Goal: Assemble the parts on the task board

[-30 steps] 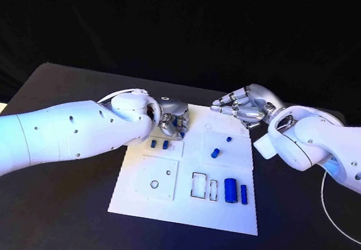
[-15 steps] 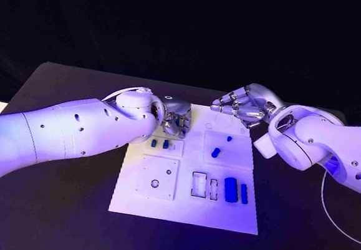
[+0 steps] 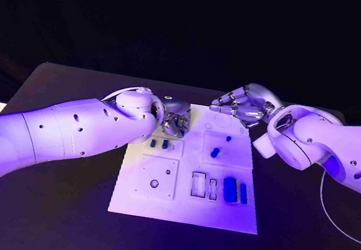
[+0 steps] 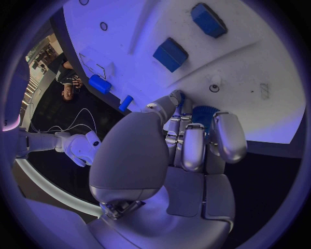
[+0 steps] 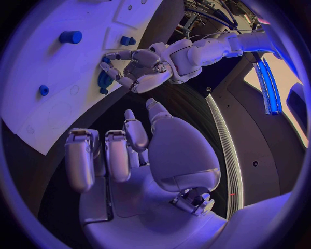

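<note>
The white task board [image 3: 185,204] lies in the middle of the black table. My left hand [image 3: 175,120] hovers at the board's far left corner, its fingertips pinching a small blue part above a round blue part [image 4: 205,112] on the board. My right hand [image 3: 243,105] hangs over the board's far edge with its fingers [image 5: 107,155] curled in and nothing in them. Small blue parts [image 3: 215,152] [image 3: 159,143] sit mid-board, and longer blue blocks [image 3: 230,190] lie at the near right.
Rectangular and round cut-outs [image 3: 156,184] mark the board's near half. More blue blocks [image 4: 170,54] [image 4: 209,19] lie on the board past my left hand. A white cable [image 3: 336,216] runs over the table at the right. Black table edge [image 3: 52,69] at the far left.
My left hand has shifted slightly at the board's far left corner, its fingers drawing in. The right hand has barely moved.
</note>
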